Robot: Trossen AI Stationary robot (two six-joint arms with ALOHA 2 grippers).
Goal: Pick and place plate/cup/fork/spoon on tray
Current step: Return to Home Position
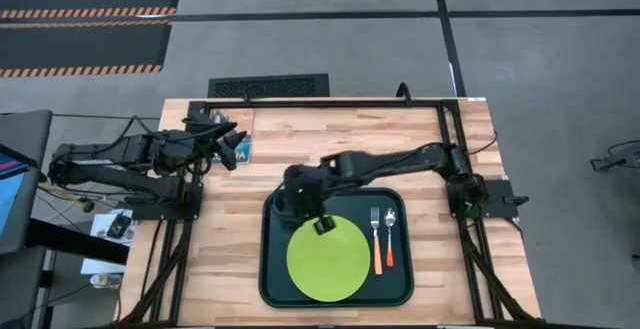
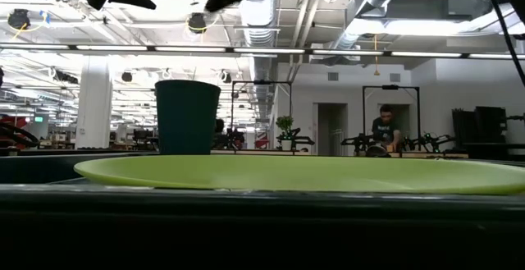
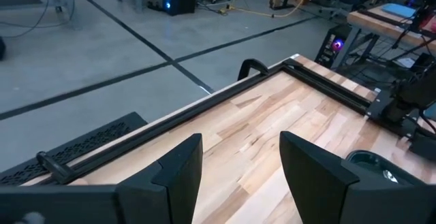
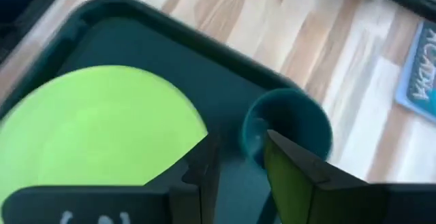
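The right gripper point(image 1: 322, 225) hangs over the back left part of the tray, its fingers point(image 4: 289, 176) parted with nothing between them; the cup sits free just ahead of the tips. The left gripper point(image 1: 236, 150) waits well away over bare wood, its fingers point(image 3: 178, 173) spread and empty.

By the look of it the task is close to finished. Beneath the right gripper lies the tray point(image 1: 268, 289), and all four pieces seem to be on it. The plate point(image 1: 330, 264) lies flat directly below and in front of the gripper. The cup point(image 4: 296, 129) stands upright in the tray corner just past the fingertips, beside the plate's edge. Off to the gripper's right, the fork point(image 1: 377, 239) and the spoon point(image 1: 390, 237) lie side by side, handles pointing to the front rim. What seems left is for the arm to draw clear.

The table point(image 1: 340, 134) is pale wooden board with a black frame around it; a small booklet point(image 4: 419, 81) lies on it beyond the cup. Around it is grey floor with striped mats. The low view shows a bright workshop with ceiling ducts and a person point(image 2: 383, 126) far behind.
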